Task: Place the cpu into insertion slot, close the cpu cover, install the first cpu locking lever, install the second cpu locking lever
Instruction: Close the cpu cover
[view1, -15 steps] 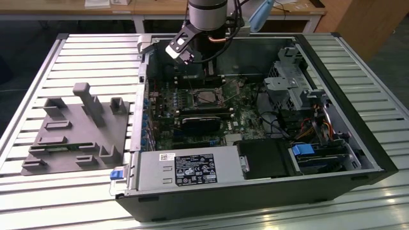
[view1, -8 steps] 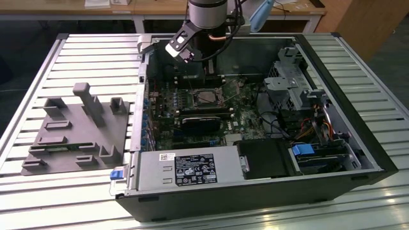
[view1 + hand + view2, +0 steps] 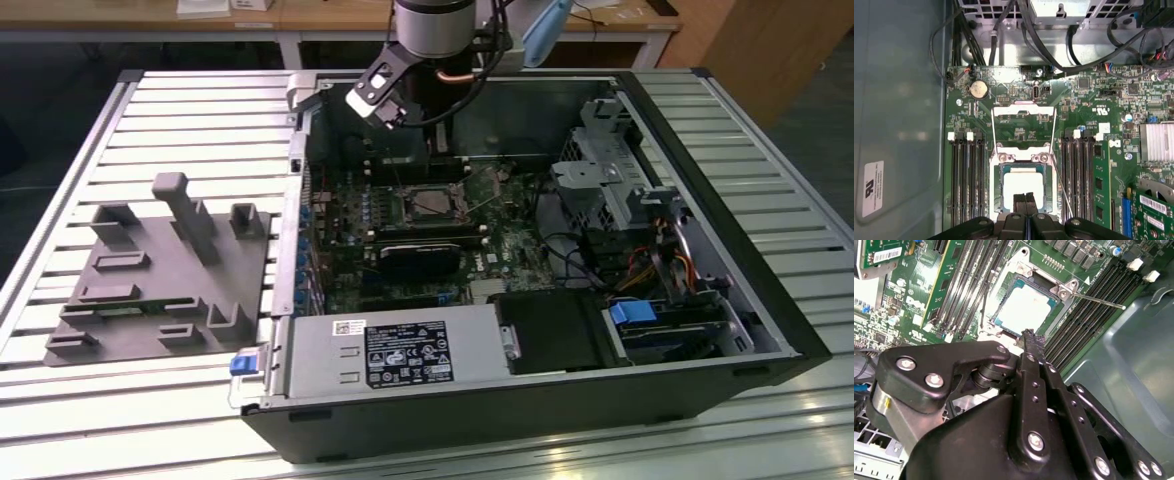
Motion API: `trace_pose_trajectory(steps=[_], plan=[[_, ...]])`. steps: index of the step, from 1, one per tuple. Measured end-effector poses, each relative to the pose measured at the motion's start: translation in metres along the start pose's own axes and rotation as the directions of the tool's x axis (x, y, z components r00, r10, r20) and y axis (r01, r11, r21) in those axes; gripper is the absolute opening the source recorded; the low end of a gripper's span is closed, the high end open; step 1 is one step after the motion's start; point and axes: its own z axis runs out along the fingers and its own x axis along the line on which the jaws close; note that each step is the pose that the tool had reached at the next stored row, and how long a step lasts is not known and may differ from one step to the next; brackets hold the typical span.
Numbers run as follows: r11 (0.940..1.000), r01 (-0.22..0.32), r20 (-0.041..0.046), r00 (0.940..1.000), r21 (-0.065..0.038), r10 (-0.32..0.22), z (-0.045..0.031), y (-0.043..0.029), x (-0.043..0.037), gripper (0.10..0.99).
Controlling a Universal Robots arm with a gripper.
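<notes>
The cpu [image 3: 1023, 186] [image 3: 1024, 307] lies flat in the insertion slot [image 3: 995, 187] [image 3: 430, 203] on the green board, its pale metal top showing in both wrist views. The cpu cover [image 3: 1023, 108] [image 3: 1016, 262] is swung open beyond the slot, and the board shows through its window. One thin locking lever [image 3: 1063, 187] [image 3: 1099, 300] stands out beside the slot, and another lever [image 3: 993, 130] runs along the other side. My gripper [image 3: 1025, 200] [image 3: 1028, 335] [image 3: 437, 150] hangs just above the slot's near edge, its fingers shut together with nothing between them.
Long black memory slots [image 3: 966, 180] flank the socket on both sides. Inside the case are a black cooler block [image 3: 414, 260], a power supply [image 3: 387, 350], a drive cage [image 3: 601, 170] and loose cables [image 3: 1074, 45]. A grey fixture [image 3: 160, 270] sits on the table at the exterior view's left.
</notes>
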Motion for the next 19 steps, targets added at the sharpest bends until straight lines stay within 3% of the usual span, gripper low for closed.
trace_pose_trajectory(steps=[19], plan=[[1.0000,0.000,-0.0001,1.0000,0.003,0.000,0.0031,0.0355,0.0010,0.106]])
